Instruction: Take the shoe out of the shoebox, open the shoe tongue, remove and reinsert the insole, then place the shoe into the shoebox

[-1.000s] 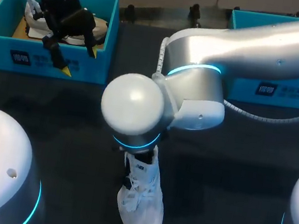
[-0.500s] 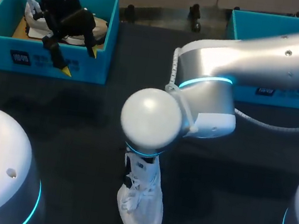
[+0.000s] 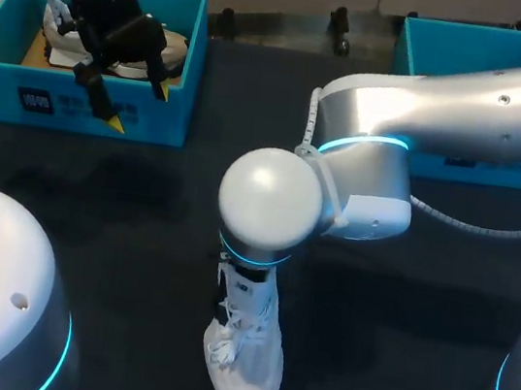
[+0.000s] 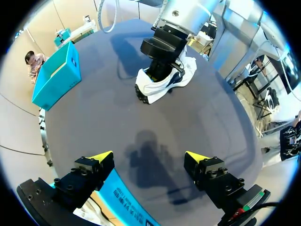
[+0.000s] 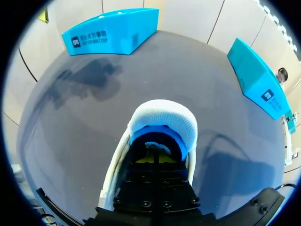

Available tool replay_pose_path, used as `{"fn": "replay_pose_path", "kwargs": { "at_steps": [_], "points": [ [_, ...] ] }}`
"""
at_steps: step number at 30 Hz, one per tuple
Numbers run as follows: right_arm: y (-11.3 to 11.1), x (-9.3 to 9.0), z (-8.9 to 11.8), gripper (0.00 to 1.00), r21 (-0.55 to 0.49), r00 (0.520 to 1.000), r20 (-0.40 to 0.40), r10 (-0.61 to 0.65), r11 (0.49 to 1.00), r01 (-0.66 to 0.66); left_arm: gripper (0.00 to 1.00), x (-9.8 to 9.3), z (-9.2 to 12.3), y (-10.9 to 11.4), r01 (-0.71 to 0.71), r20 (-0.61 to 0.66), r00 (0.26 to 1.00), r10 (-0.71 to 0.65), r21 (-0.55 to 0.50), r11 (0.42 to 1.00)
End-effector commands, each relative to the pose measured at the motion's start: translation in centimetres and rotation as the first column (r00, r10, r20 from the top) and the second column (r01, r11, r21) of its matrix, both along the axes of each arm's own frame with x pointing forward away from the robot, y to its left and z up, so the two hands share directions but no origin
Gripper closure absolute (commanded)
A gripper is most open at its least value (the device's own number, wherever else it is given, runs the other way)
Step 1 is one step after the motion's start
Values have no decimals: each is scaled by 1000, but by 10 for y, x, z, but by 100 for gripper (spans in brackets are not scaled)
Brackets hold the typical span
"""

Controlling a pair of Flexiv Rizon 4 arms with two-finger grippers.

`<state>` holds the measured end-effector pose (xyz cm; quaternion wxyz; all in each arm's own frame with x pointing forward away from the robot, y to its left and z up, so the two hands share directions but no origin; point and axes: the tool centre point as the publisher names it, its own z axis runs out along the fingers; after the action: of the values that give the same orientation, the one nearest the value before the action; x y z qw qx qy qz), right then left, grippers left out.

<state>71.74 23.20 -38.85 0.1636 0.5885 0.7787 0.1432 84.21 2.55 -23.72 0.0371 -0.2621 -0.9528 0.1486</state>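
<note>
Insole step, I reckon — right gripper [image 5: 155, 157] is closed inside the shoe [image 5: 162, 117] (insole pinched? can't tell). The left gripper [image 4: 149, 156] is open, shoe well ahead. Next: gentle pull out.

A white lace-up mesh sneaker [image 3: 242, 354] with a blue inside stands upright on the dark table, well apart from the open turquoise cardboard shoebox [image 3: 169, 121] at far left.

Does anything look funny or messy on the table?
Nothing is spilled or broken. The only funny bit: the white shoe stands alone on the table, and the right arm is poking straight down into its opening. In the blue box on the left sits another shoe.
</note>
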Motion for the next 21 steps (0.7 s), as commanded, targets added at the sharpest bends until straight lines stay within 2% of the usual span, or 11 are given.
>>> {"fn": "replay_pose_path", "kwargs": {
  "at_steps": [1, 7, 14, 21],
  "points": [
    [4, -6, -1, 100, 126, 959, 7, -282, 952, 279, 0, -1, 0, 0, 0, 1, 1000, 0, 2, 1000],
    [4, -6, -1, 100, 126, 959, 7, -282, 952, 279, 0, -1, 0, 0, 0, 1, 1000, 0, 2, 1000],
    [0, -7, 4, 100, 126, 947, 73, -312, 945, 301, 0, -1, 0, 0, 0, 1, 1000, 0, 2, 1000],
    [-2, -3, 8, 100, 167, 942, 98, -320, 939, 302, 0, -1, 0, 0, 0, 1, 1000, 0, 2, 1000]
  ]
}}
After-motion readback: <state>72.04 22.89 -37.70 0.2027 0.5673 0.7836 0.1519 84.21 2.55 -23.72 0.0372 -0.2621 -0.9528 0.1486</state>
